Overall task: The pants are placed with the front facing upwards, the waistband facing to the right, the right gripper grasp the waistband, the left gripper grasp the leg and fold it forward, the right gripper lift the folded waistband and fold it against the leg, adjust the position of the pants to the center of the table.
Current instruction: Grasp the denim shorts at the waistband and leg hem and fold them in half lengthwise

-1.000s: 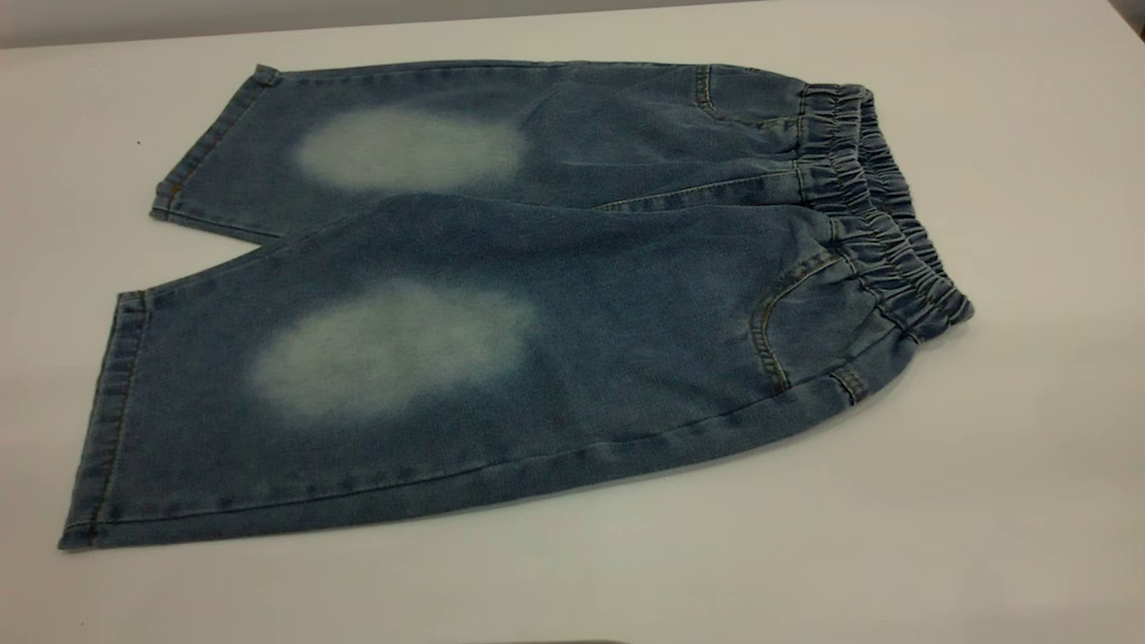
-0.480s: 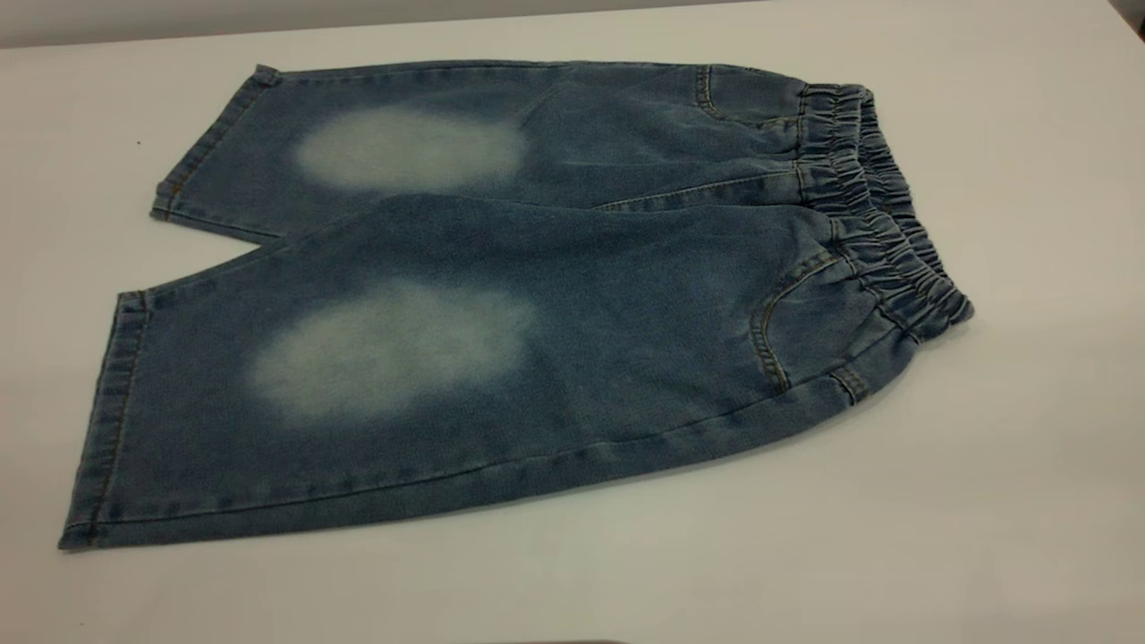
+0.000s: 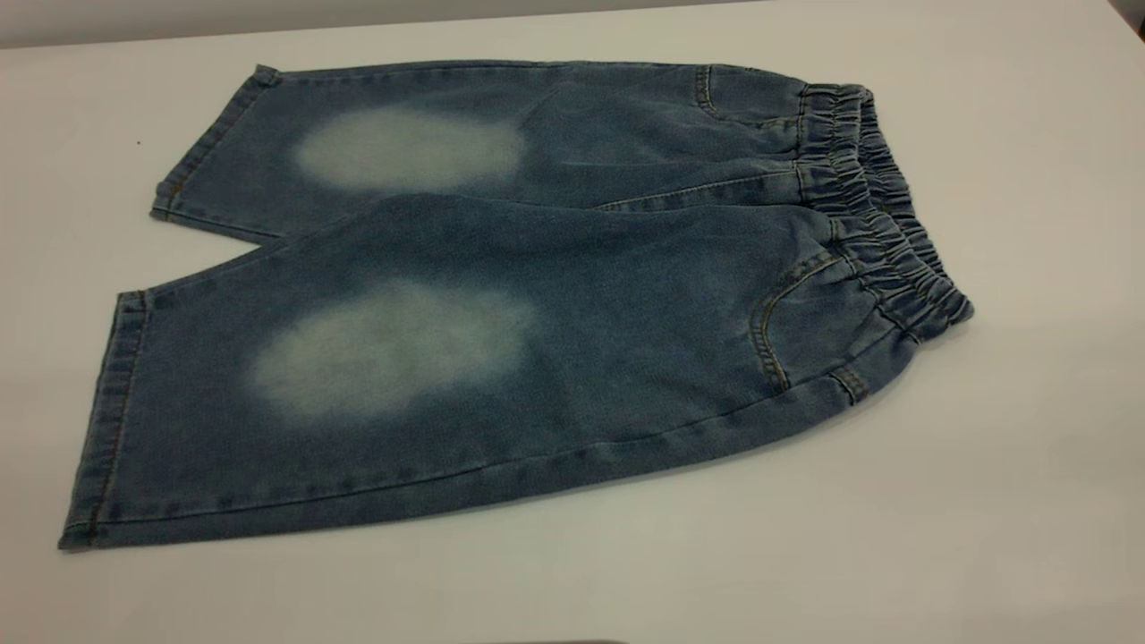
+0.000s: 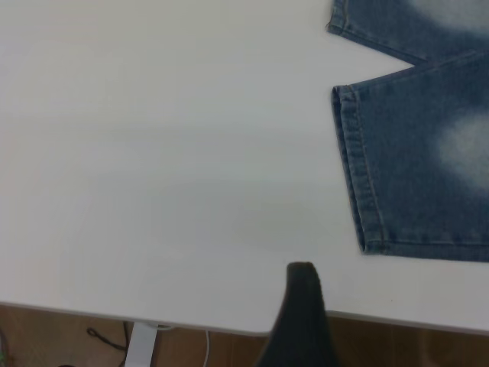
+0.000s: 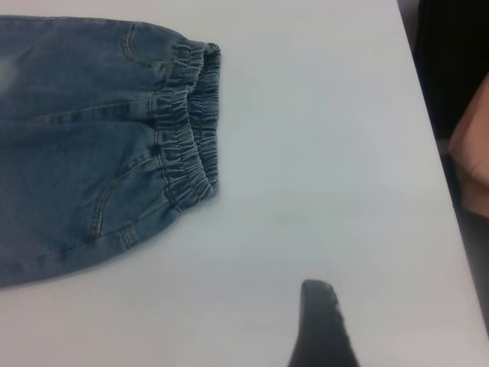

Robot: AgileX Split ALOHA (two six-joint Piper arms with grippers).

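Nothing has moved: the pants [image 3: 501, 295] lie flat on the table [image 3: 1029, 465], waistband [image 3: 881, 210] at three o'clock. I can't tell either gripper's opening; neither holds anything. Next, I bring the right gripper [image 5: 321, 329] to the waistband.

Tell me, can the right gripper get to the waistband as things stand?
Probably yes. The right gripper hangs over bare table, apart from the waistband, and nothing lies between them. The pants lie flat with that edge exposed.

worktop [image 3: 1029, 465]: white, matte, plain | load: pants [image 3: 501, 295] lay flat directly on it, front up | waistband [image 3: 881, 210] at right | leg hems at left
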